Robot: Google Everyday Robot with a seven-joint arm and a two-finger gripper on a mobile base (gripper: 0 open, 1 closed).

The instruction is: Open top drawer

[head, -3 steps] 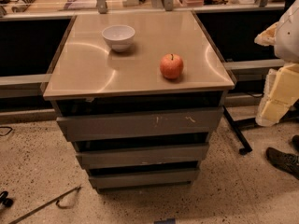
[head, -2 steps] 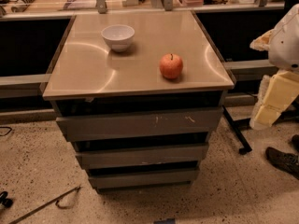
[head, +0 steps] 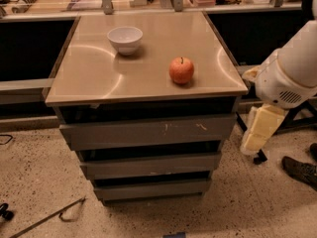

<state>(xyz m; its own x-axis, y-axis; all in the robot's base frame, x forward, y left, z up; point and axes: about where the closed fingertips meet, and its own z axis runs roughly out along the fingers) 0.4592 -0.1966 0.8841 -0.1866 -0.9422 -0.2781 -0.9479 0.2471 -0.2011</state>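
Over the last second the arm (head: 292, 73) has swung in from the right edge and dropped. The pale tool (head: 257, 133) now hangs lower and closer to the cabinet than before, just off its right flank and about level with the top drawer (head: 148, 131). It is still apart from the drawer, touching nothing, and it carries nothing. It stands wide open. The top drawer is the broad grey panel directly under the tabletop (head: 89, 83), with pale scratches right of centre. Its face looks flush and closed, with a dark gap above it, and it has not moved. The two narrower drawers (head: 151, 165) below are shut as well. A bowl (head: 125, 37) and an apple (head: 182, 70) sit well apart on the tabletop and have not shifted. I read the move as an approach: the tool is lining up with the drawer's height but has not reached it, so the opening itself has not begun. With no handle showing, the tool probably needs to catch the panel's upper lip or right edge. A pull that jolts the cabinet could set the apple rolling.
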